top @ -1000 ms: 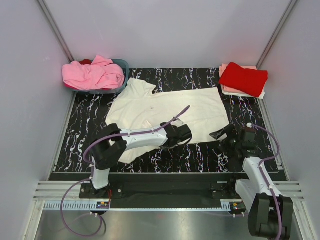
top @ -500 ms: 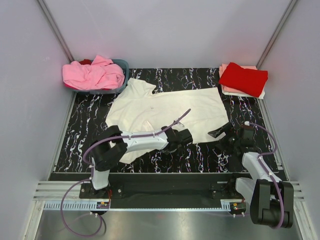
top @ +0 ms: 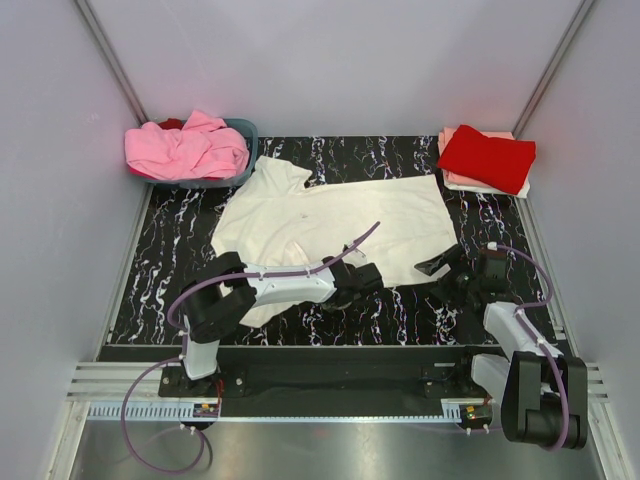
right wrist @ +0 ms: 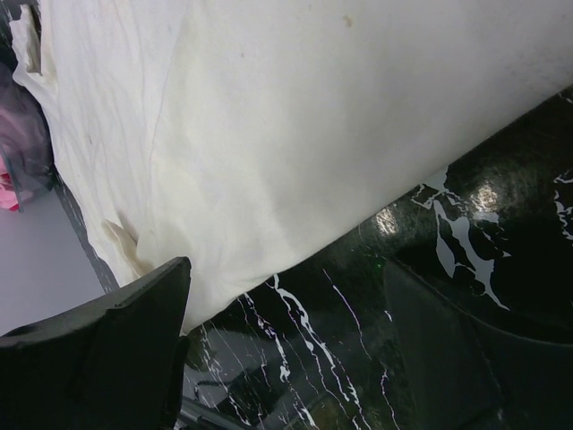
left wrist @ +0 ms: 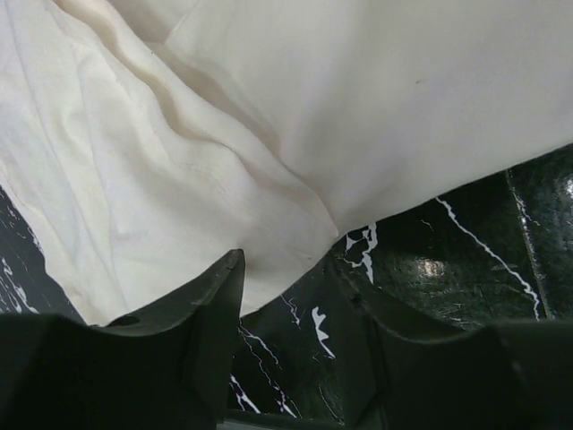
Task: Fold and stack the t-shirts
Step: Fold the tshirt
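A cream-white t-shirt (top: pixel 330 220) lies spread flat on the black marble table (top: pixel 170 260). My left gripper (top: pixel 356 283) is low at the shirt's near hem. In the left wrist view this gripper (left wrist: pixel 286 300) stands open, with the cream hem (left wrist: pixel 269 116) reaching in between its fingertips and marble beside it. My right gripper (top: pixel 434 268) is off the shirt's near right corner. It (right wrist: pixel 286 313) is open wide over bare marble, the shirt's edge (right wrist: pixel 269 116) just ahead. A folded red t-shirt (top: pixel 487 157) lies on a pale peach one (top: pixel 452 176).
A blue-grey basket (top: pixel 243 130) at the back left holds a crumpled pink t-shirt (top: pixel 185 150). The folded stack is at the back right corner. Grey walls close in the table on three sides. The arm bases stand along the near rail.
My left gripper has slid a little nearer and lower along the shirt's near hem, its jaws slightly narrower. The right gripper has edged a little toward the shirt's corner.
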Controlling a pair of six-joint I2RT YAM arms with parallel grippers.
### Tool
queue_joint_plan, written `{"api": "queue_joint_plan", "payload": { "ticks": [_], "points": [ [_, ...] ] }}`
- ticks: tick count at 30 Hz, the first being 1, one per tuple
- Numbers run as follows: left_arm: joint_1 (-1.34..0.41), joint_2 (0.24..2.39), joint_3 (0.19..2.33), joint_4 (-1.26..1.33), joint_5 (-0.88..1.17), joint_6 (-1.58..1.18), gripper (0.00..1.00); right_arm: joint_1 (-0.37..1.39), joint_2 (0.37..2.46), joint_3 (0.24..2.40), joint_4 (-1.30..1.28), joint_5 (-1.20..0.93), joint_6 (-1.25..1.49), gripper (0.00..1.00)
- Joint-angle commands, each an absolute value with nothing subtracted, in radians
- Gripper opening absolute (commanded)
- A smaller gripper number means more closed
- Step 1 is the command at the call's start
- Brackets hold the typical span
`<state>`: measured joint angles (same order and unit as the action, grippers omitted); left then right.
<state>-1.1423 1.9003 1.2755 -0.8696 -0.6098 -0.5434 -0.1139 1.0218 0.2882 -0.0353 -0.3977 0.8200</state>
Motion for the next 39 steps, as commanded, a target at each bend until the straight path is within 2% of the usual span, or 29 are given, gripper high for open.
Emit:
{"api": "queue_joint_plan", "payload": {
  "ticks": [1, 2, 3, 5, 6, 9, 18, 24, 39],
  "points": [
    [-1.141, 1.867, 1.273, -0.853, -0.669, -0.563, 0.42, -0.107, 1.032, 0.311, 0.023, -0.417, 0.821, 0.95],
    [-1.14, 1.865, 1.272, -0.853, -0.681, -0.564, 0.38, -0.107, 1.034, 0.311, 0.025, -0.419, 0.821, 0.95],
    [-1.138, 1.859, 1.269, -0.851, -0.689, -0.563, 0.28, -0.107, 1.037, 0.311, 0.026, -0.419, 0.821, 0.95],
    [-1.123, 1.85, 1.256, -0.848, -0.709, -0.56, 0.19, -0.107, 1.048, 0.313, 0.028, -0.422, 0.819, 0.95],
    [-1.115, 1.832, 1.249, -0.847, -0.712, -0.56, 0.08, -0.107, 1.051, 0.313, 0.031, -0.422, 0.819, 0.95],
    [-1.085, 1.771, 1.217, -0.825, -0.713, -0.525, 0.0, -0.107, 1.063, 0.316, 0.035, -0.428, 0.818, 0.95],
    [-0.907, 1.528, 1.167, -0.798, -0.66, -0.378, 0.0, -0.107, 1.106, 0.324, 0.051, -0.434, 0.816, 0.94],
    [-0.753, 1.457, 1.154, -0.767, -0.647, -0.267, 0.0, -0.107, 1.143, 0.331, 0.063, -0.445, 0.811, 0.94],
    [-0.496, 1.542, 1.275, -0.704, -0.606, -0.107, 0.0, -0.107, 1.189, 0.342, 0.078, -0.462, 0.807, 0.94]
  ]
}}
